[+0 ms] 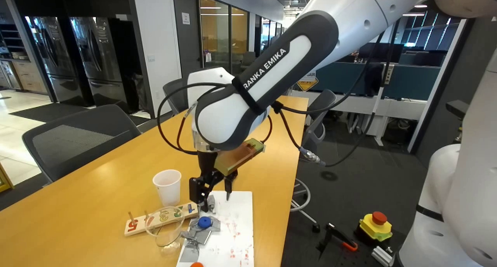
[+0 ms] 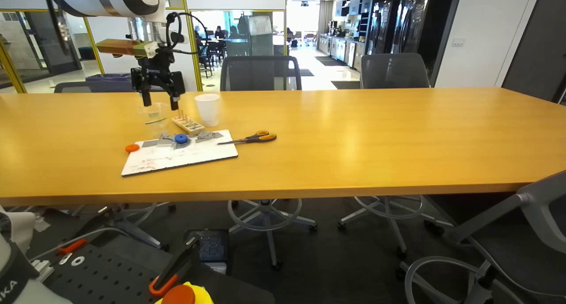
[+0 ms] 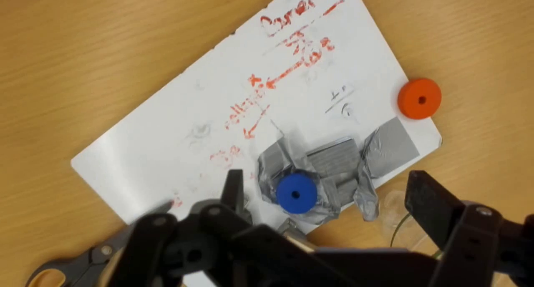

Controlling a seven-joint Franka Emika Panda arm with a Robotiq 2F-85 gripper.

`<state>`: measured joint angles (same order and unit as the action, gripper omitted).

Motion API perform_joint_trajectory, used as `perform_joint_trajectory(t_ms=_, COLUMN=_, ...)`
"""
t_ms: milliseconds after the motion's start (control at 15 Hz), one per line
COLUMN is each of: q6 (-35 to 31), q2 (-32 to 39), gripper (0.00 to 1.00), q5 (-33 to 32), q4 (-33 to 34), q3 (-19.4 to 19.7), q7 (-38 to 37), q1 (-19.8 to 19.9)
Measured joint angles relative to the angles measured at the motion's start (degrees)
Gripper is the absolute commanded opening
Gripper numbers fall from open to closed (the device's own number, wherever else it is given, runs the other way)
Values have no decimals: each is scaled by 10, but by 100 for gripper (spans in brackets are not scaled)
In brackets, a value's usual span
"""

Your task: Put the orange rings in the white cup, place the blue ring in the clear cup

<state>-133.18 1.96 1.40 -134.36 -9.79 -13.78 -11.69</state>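
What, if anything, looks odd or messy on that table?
The grey tape: it is crumpled and bunched up on the board instead of lying flat, with the blue ring perched on it. The orange ring also juts past the board's edge. No spill shows.

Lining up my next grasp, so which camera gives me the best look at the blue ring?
The wrist view: it shows the blue ring from above, large and whole, its central hole clear. Both exterior views show it too, but much smaller and at a slant.
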Motion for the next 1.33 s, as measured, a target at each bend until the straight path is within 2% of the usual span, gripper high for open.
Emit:
perform_joint_trajectory(t_ms=333, q6=-71, q2=12, gripper=100, q5=21, q4=-45, q3=-19, q7=0, q1=-6)
perform_joint_trajectory(t_ms=667, q6=-147, q2=47, gripper=100, q5=70, q4=-57, q3=-30, q7=17, q1=-8)
perform_joint_trajectory(t_ms=1000, q6=-195, q2=83, gripper=100, q5=75, q4=-59, q3=-44, q7=17, q1=-18)
perform_joint_trajectory(t_ms=1333, q6=-261, q2=98, gripper=100, q5=71, q4=-80, q3=-47, q7=5, q1=-46)
